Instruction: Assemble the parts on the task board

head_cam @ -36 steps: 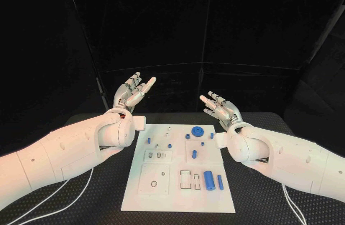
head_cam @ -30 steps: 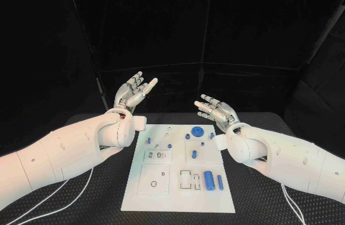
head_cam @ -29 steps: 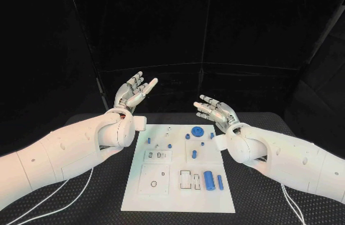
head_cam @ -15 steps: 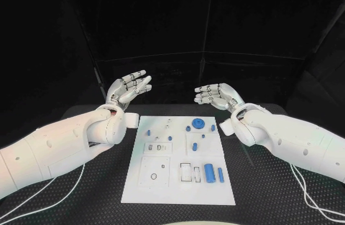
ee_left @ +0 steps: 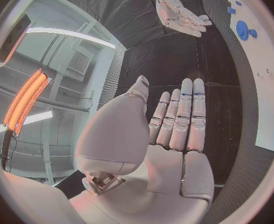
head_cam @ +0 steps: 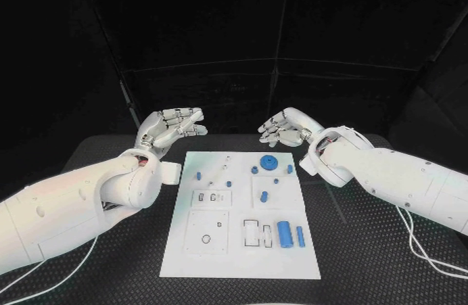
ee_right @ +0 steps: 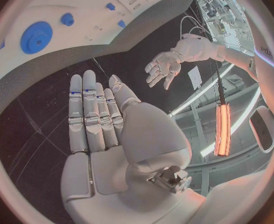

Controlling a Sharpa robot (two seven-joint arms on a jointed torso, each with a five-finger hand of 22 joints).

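On the black worktop (head_cam: 117, 264), head view: white task board (head_cam: 200, 251) lying flat, lengthwise away from the robot. Far end carries a blue gear-like disc (head_cam: 268, 161) with small blue pegs near it; middle carries one short blue peg (head_cam: 263, 197); near end carries a larger blue cylinder (head_cam: 285, 235) and a slimmer blue pin (head_cam: 299, 235) lying side by side, next to rectangular slots. Left robot hand (head_cam: 172, 126) is raised beyond the board's far left corner, fingers loosely curved and apart, holding nothing. Right robot hand (head_cam: 284, 127) is raised beyond the far right corner, fingers bent inward, holding nothing. Neither touches board or parts.

Left wrist view: left robot hand (ee_left: 174, 122), palm flat, fingers straight and close together, empty. The right robot hand (ee_left: 180, 12) is across from it; board edge (ee_left: 264, 84) with the blue disc (ee_left: 241, 30) is to one side.

Right wrist view: right robot hand (ee_right: 96, 112), fingers extended side by side, empty. Blue disc (ee_right: 36, 37) and pegs sit on the board (ee_right: 106, 32); the left robot hand (ee_right: 164, 67) is opposite, fingers spread.

Handling note, judged: assembly not yet begun. Best start is one loose part at a time, probably the cylinder or pin beside the slots. Descend from above with fingers apart, pinch the part at mid-length and lift it level. The free hand can steady the board's edge so it does not slide.
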